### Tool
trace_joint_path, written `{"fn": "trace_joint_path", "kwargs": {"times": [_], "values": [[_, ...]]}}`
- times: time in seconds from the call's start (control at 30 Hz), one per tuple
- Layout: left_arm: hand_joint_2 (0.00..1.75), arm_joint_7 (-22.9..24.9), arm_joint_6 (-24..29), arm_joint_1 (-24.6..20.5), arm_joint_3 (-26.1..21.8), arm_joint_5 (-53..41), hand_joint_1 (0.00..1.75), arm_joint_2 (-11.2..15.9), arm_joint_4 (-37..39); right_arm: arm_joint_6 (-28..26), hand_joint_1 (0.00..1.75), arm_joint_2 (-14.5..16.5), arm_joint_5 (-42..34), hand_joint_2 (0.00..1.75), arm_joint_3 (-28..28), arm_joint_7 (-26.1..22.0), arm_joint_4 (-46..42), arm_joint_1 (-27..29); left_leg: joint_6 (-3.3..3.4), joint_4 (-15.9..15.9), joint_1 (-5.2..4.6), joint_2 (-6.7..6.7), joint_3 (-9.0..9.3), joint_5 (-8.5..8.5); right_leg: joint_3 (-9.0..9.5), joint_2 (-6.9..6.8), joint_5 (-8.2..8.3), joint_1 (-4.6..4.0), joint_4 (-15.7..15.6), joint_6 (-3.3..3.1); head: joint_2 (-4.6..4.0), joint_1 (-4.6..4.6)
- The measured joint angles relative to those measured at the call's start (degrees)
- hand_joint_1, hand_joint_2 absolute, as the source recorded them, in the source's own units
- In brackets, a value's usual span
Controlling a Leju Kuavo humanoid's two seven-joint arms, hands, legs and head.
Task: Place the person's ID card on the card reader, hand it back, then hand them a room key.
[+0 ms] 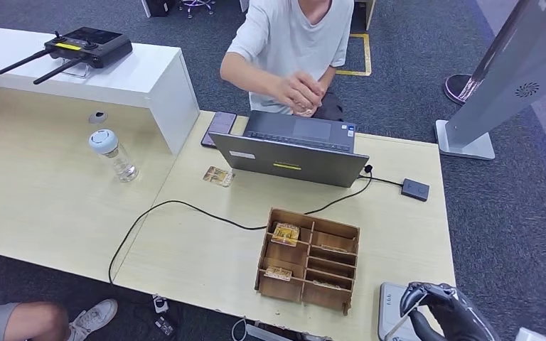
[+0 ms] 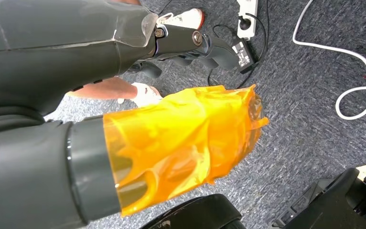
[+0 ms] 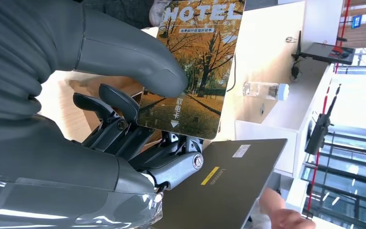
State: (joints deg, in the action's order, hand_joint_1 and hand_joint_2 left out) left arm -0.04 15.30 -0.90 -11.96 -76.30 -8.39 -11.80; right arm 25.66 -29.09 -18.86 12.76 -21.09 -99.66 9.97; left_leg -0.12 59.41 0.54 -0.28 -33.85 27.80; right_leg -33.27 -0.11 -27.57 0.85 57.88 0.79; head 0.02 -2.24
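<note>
My right hand [image 1: 443, 311] is low at the table's near right corner. It pinches a hotel room key card [image 3: 190, 71], printed with autumn trees and the word HOTEL, between thumb [image 3: 138, 57] and fingers. A small black box lies on the table right of the laptop, on a cable. A person [image 1: 295, 35] sits behind the laptop with one hand [image 1: 298, 92] raised over it. A small picture card [image 1: 218, 175] lies flat by the laptop's left corner. My left hand [image 2: 124, 143] hangs beside the table over the carpet, holding nothing, its thumb wrapped in orange film.
A wooden divided box [image 1: 341, 266] with several cards stands mid-table in front of the grey laptop [image 1: 291, 156]. A phone [image 1: 219, 128], a water bottle [image 1: 114, 153] and a black remote [image 1: 89, 46] are at the left. A grey-white device [image 1: 389, 305] lies by my right hand.
</note>
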Motion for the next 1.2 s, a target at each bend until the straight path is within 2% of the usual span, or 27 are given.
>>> {"fn": "trace_joint_path", "kwargs": {"times": [0.13,0.27,0.37,0.43,0.63,0.87,1.03,1.2], "values": [[0.00,0.00,0.01,0.00,0.00,0.00,0.00,0.00,0.00,0.49,1.75,0.53,-0.34,1.75,-0.02,-0.58,-0.26,0.00,0.00,0.00,0.00,0.00,0.00,0.00,0.00,0.00,0.00,0.00,0.00,0.00,0.00,0.00],[0.00,0.00,0.16,0.00,0.00,0.13,0.00,-0.01,0.00,0.05,1.75,2.50,-0.57,1.75,-0.04,-1.06,-1.17,-0.41,0.00,0.00,0.01,0.00,0.00,0.00,0.00,0.00,0.00,-0.01,0.00,0.00,0.00,-0.01],[0.00,0.00,0.38,-0.01,0.00,0.33,0.00,-0.05,0.00,-2.89,1.75,5.14,-0.10,1.75,-0.04,-0.80,-2.27,-1.19,-0.01,-0.01,0.02,0.01,0.01,-0.01,0.00,0.01,0.00,-0.02,0.01,0.00,0.00,-0.01],[0.00,0.03,0.57,0.00,0.00,0.52,0.00,-0.13,0.00,-7.44,1.75,7.25,2.18,1.75,-0.04,-0.68,-3.30,-1.76,-0.01,-0.01,0.02,0.01,0.00,-0.01,0.00,0.01,0.00,-0.02,0.02,0.00,0.00,-0.01],[0.00,0.48,0.93,0.01,-0.04,0.92,0.00,-0.28,0.00,-26.45,1.75,12.71,17.28,1.75,0.25,0.08,-7.05,-4.18,-0.01,-0.01,0.02,0.02,0.00,-0.01,0.00,0.02,0.00,-0.02,0.04,0.00,0.00,0.00],[0.00,1.39,0.77,0.03,-0.04,0.67,0.00,-0.31,0.00,-43.11,1.75,16.71,38.56,1.75,1.44,3.71,-9.18,-5.87,-0.01,-0.01,0.01,0.01,-0.01,-0.01,0.01,0.01,0.00,-0.01,0.03,0.00,0.00,0.00],[0.00,3.42,-1.12,-0.38,-0.03,-0.40,0.00,-0.64,0.00,-51.22,1.75,20.09,55.35,1.75,1.82,10.96,-9.13,-8.16,-0.01,-0.01,0.02,0.03,0.01,-0.02,0.00,0.03,0.00,-0.02,0.04,-0.01,0.00,-0.01],[0.00,4.19,-2.10,-0.93,0.04,-1.15,0.00,-1.15,0.00,-53.43,1.75,22.85,64.42,1.75,2.48,16.52,-8.57,-10.74,-0.02,-0.01,0.02,0.02,0.02,-0.03,0.02,0.02,0.01,-0.02,0.05,-0.01,0.00,0.00]]}}
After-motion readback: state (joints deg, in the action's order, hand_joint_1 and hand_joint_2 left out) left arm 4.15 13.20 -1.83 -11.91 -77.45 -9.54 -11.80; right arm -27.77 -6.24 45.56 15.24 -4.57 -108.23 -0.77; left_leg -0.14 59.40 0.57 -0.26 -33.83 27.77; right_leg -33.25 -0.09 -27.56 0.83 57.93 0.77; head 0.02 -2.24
